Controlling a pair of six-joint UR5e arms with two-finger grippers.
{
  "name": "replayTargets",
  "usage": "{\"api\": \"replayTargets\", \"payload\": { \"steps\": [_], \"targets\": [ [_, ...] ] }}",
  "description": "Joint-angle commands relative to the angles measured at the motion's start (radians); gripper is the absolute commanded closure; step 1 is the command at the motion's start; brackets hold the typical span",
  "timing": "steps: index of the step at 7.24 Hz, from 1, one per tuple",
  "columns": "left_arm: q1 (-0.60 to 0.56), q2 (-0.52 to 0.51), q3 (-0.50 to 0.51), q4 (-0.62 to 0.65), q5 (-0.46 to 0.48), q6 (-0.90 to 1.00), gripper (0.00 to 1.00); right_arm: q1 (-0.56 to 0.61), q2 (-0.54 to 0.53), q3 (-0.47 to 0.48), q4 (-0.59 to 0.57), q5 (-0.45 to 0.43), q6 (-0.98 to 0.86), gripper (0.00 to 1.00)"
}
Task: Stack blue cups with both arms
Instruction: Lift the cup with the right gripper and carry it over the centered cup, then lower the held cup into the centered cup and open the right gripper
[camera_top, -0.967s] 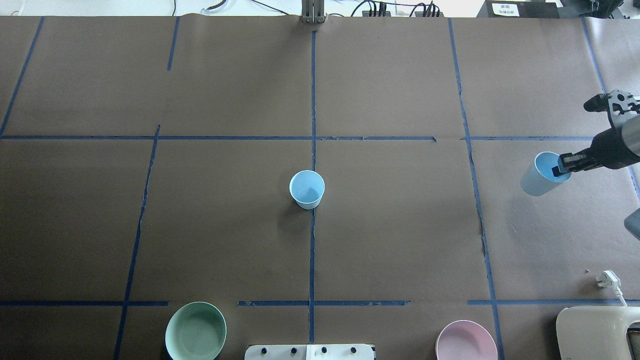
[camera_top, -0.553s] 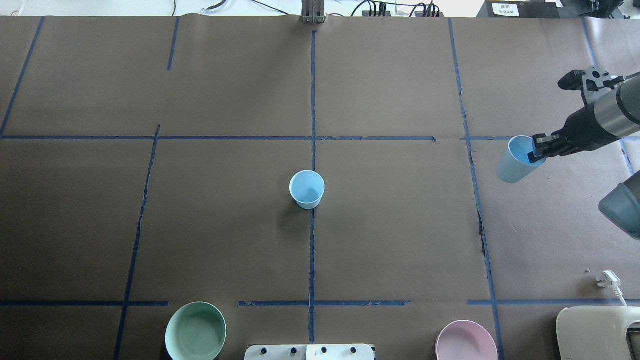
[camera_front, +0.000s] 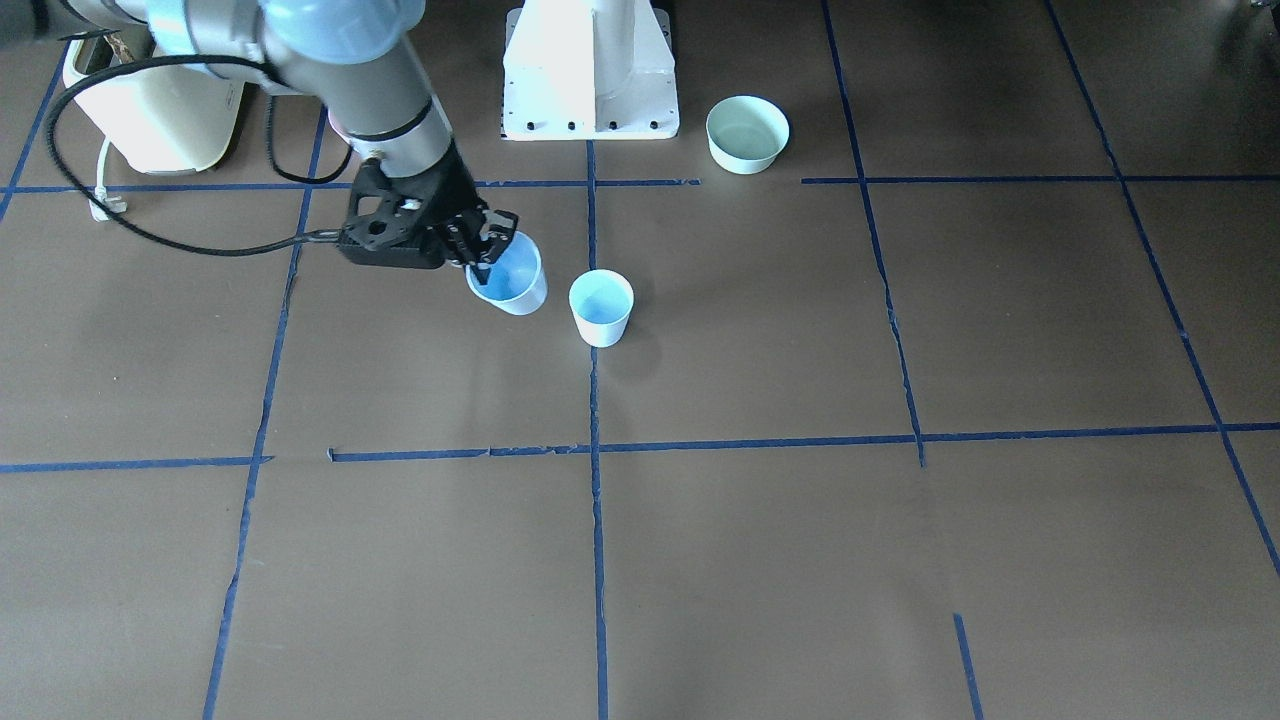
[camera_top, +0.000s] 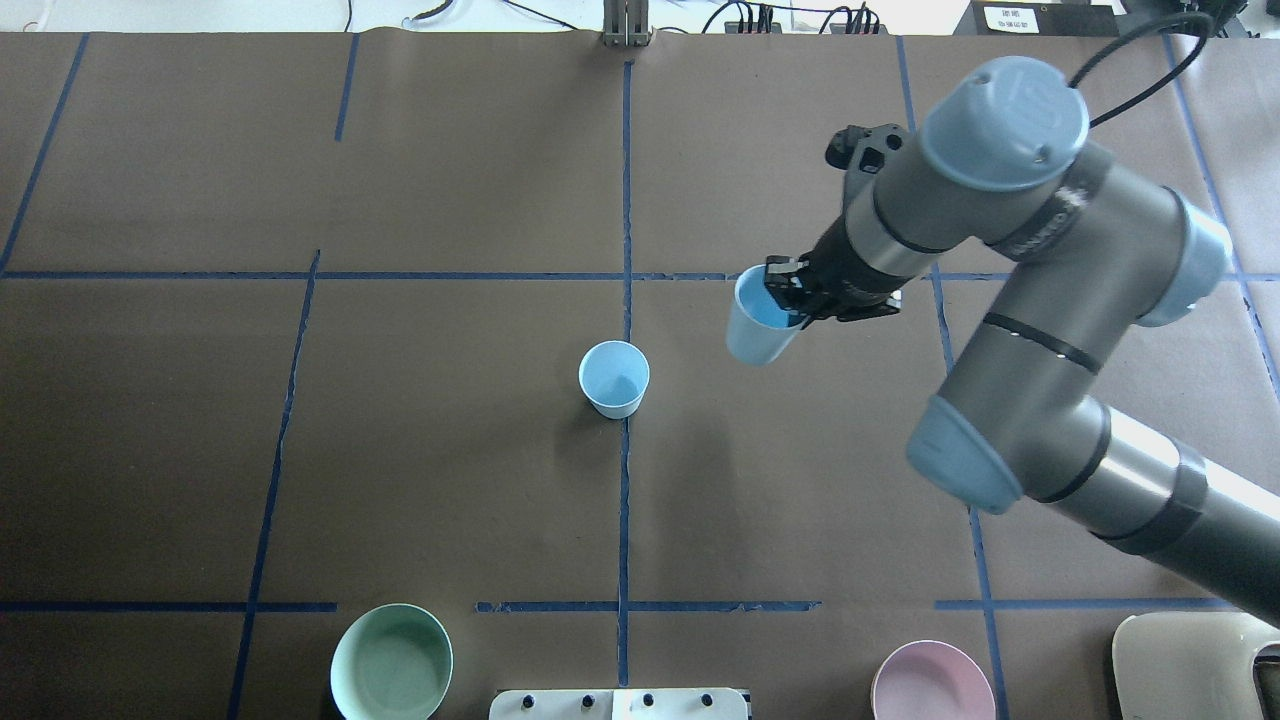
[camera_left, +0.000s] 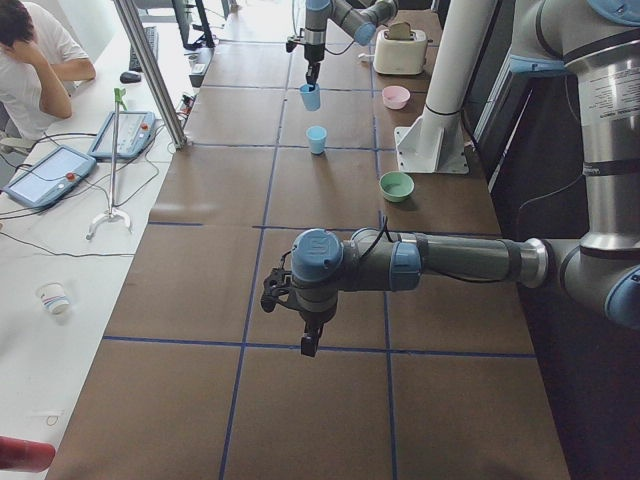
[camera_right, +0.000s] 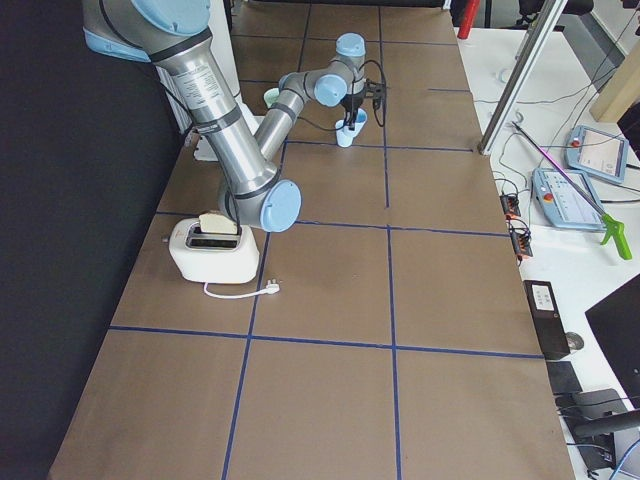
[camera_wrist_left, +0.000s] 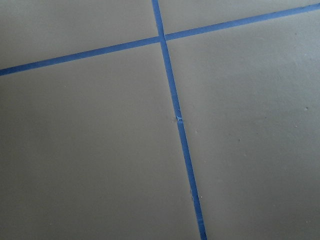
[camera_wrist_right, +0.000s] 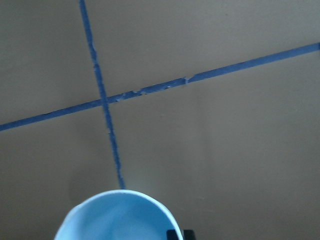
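Two small pale-blue tapered plastic blue cups are in view. The standing cup (camera_top: 613, 378) sits upright on the brown paper-covered table (camera_top: 450, 450), on the central line of blue tape (camera_top: 625, 180). The held cup (camera_top: 757, 320) hangs off the surface, near the standing cup but apart from it, on the robot's right side.

There are two shallow round plastic bowls at the robot's edge of the table: one mint-green bowl (camera_top: 391, 662) and one pink bowl (camera_top: 932, 682). One cream toaster (camera_right: 212, 245) holds a slice of bread.

Of the two grey tubular arms, the right arm (camera_top: 1040, 330) comes in from the lower right of the overhead view, folds at the elbow and reaches toward the centre. Its right gripper (camera_top: 790, 300) points down and pinches the rim of the held cup, one black finger inside the wall and one outside.

The left arm (camera_left: 450, 262) stretches out level and low over the table, well apart from both cups. Its left gripper (camera_left: 310, 335) points down; I cannot tell whether its fingers are spread or closed.

The pink bowl is cut off by the overhead view's lower edge. The right wrist view catches only the held cup's rim at the bottom, and the left wrist view shows only table and tape.
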Motion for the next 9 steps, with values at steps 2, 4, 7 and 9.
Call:
{"api": "replayTargets", "payload": {
  "steps": [2, 4, 7, 9],
  "targets": [
    [0.000, 0.000, 0.002, 0.003, -0.002, -0.002, 0.00, -0.150, 0.109, -0.062, -0.048, -0.265, 0.145, 1.00],
    [0.000, 0.000, 0.005, 0.003, -0.004, -0.002, 0.00, -0.182, 0.100, -0.073, -0.049, -0.303, 0.150, 1.00],
    [0.000, -0.002, 0.003, 0.003, -0.004, -0.002, 0.00, -0.191, 0.089, -0.074, -0.046, -0.298, 0.109, 0.06],
    [0.003, -0.003, 0.012, 0.003, -0.004, -0.002, 0.00, -0.187, 0.089, -0.073, -0.044, -0.290, 0.053, 0.00]
  ]
}}
